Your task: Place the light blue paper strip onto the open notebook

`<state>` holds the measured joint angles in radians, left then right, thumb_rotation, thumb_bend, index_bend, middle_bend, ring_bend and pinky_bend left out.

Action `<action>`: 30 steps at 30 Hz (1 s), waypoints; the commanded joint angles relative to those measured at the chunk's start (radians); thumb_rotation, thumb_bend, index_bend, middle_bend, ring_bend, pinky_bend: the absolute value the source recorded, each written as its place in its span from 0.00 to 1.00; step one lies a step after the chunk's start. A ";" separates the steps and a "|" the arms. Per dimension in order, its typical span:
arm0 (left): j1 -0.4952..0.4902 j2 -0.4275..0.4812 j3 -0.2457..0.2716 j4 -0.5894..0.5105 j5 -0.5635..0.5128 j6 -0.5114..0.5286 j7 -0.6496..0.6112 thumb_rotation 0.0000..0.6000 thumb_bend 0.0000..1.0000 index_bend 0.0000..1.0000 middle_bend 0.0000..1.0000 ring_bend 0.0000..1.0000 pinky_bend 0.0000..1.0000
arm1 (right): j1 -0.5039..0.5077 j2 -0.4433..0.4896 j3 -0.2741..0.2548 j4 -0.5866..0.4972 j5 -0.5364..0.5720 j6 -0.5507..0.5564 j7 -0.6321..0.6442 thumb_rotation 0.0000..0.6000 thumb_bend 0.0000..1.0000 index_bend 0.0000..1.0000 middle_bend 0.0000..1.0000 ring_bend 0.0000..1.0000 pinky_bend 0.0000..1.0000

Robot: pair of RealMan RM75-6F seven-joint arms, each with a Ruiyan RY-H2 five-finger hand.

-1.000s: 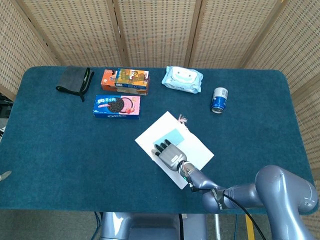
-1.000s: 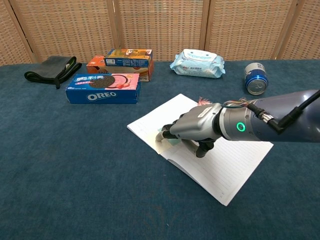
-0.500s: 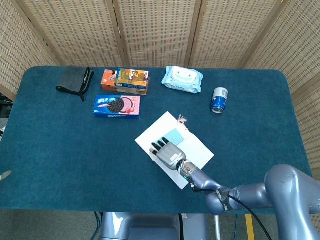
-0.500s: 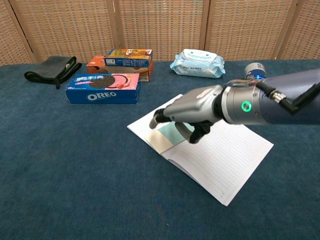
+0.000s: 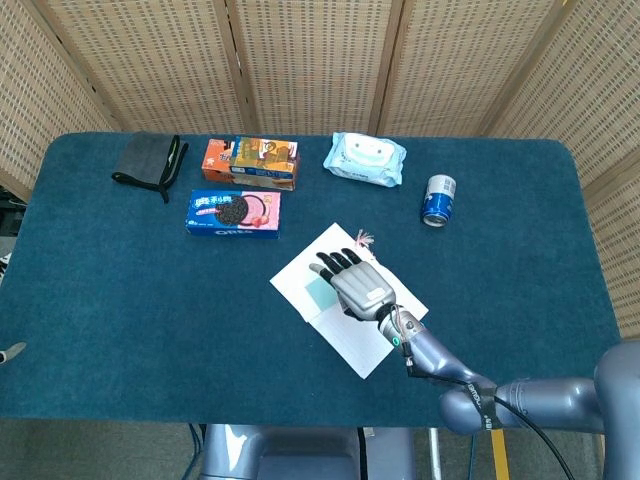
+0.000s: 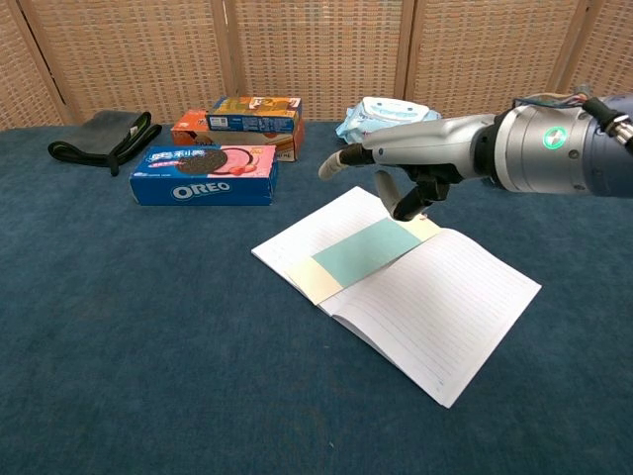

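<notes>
The worktop (image 6: 119, 327) spreads dark blue under me, with wicker screens (image 6: 316, 54) standing along its far edge. My right arm (image 6: 554, 148) reaches in from the right, and my right hand (image 6: 415, 163) hangs above the open notebook (image 6: 435, 307), apart from the page, its fingers (image 6: 341, 158) stretched flat and spread with nothing in them, thumb pointing down toward the paper. The notebook lies open near the middle of the worktop, turned at an angle, lined pages up. The light blue paper strip (image 6: 366, 249) lies flat on its left-hand page, beside the fold, with a cream band of paper showing at each end; in the head view my hand (image 5: 360, 287) covers most of the strip (image 5: 322, 296). Behind the notebook to the left sits the Oreo box (image 6: 203, 175), and behind that an orange biscuit box (image 6: 237, 124). A pack of wet wipes (image 5: 365, 158) lies at the far side, partly hidden by my fingers in the chest view. A dark folded cloth (image 6: 104, 137) rests at the far left. A blue can (image 5: 438, 200) stands to the right in the head view. I can see only a fingertip of my left hand, at the left edge of the head view.
</notes>
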<state>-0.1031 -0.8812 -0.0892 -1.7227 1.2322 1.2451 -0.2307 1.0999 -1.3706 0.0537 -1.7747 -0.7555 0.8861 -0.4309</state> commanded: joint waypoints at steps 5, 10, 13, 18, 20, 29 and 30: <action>0.000 -0.003 0.001 -0.005 -0.005 0.001 0.012 1.00 0.00 0.00 0.00 0.00 0.00 | 0.011 -0.041 -0.042 0.064 0.086 -0.086 -0.023 1.00 1.00 0.00 0.00 0.00 0.00; -0.005 -0.005 -0.003 0.001 -0.019 -0.010 0.009 1.00 0.00 0.00 0.00 0.00 0.00 | 0.021 -0.106 -0.047 0.192 0.166 -0.137 -0.016 1.00 1.00 0.00 0.00 0.00 0.00; -0.008 -0.005 -0.003 0.002 -0.022 -0.016 0.013 1.00 0.00 0.00 0.00 0.00 0.00 | 0.020 -0.123 -0.051 0.240 0.188 -0.156 -0.012 1.00 1.00 0.00 0.00 0.00 0.00; -0.013 -0.007 -0.005 -0.001 -0.029 -0.022 0.024 1.00 0.00 0.00 0.00 0.00 0.00 | 0.019 -0.127 -0.058 0.268 0.200 -0.182 -0.009 1.00 1.00 0.00 0.00 0.00 0.00; -0.015 -0.008 -0.004 -0.003 -0.030 -0.024 0.030 1.00 0.00 0.00 0.00 0.00 0.00 | 0.020 -0.125 -0.061 0.271 0.198 -0.195 -0.007 1.00 1.00 0.00 0.00 0.00 0.00; -0.018 -0.012 -0.003 -0.009 -0.036 -0.026 0.047 1.00 0.00 0.00 0.00 0.00 0.00 | 0.039 -0.128 -0.067 0.310 0.171 -0.255 -0.003 1.00 1.00 0.00 0.00 0.00 0.00; -0.019 -0.013 -0.003 -0.009 -0.037 -0.027 0.048 1.00 0.00 0.00 0.00 0.00 0.00 | 0.041 -0.129 -0.066 0.315 0.163 -0.259 -0.002 1.00 1.00 0.00 0.00 0.00 0.00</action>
<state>-0.1219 -0.8937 -0.0925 -1.7319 1.1948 1.2180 -0.1824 1.1376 -1.4978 -0.0146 -1.4662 -0.5842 0.6333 -0.4356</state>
